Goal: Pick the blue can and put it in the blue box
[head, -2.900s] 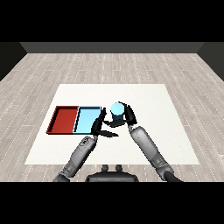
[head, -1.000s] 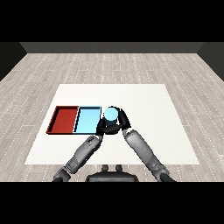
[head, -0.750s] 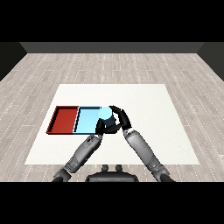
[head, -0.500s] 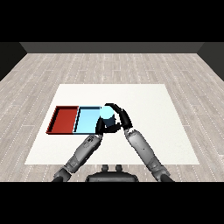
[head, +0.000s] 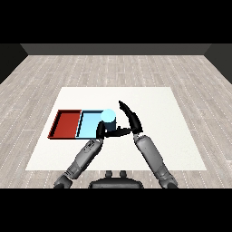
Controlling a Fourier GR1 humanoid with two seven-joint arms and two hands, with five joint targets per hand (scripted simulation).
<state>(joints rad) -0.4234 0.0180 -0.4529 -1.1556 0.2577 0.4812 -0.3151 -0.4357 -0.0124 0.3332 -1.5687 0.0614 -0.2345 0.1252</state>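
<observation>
Nearest to me, I see both grey forearms rise from the lower corners of the head view and meet over the middle of the white worktop (head: 154, 104). I find the left hand (head: 100, 132) at the near right corner of the light blue rectangular tray (head: 89, 124); it is small and dark against the tray wall, and I cannot tell whether its fingers are curled or straight. My right hand (head: 130, 117) is released: its black fingers stretch straight, up and away towards the far side, while the thumb reaches left towards the can, and nothing is clasped in it. Just beyond the left hand I see the pale blue cylindrical can (head: 108, 118) standing upright at the right end of the light blue tray, its round top facing me; I cannot tell whether its base rests on the tray floor or sits on the rim. Left of that tray, touching it side by side, lies the red rectangular tray (head: 66, 124).
</observation>
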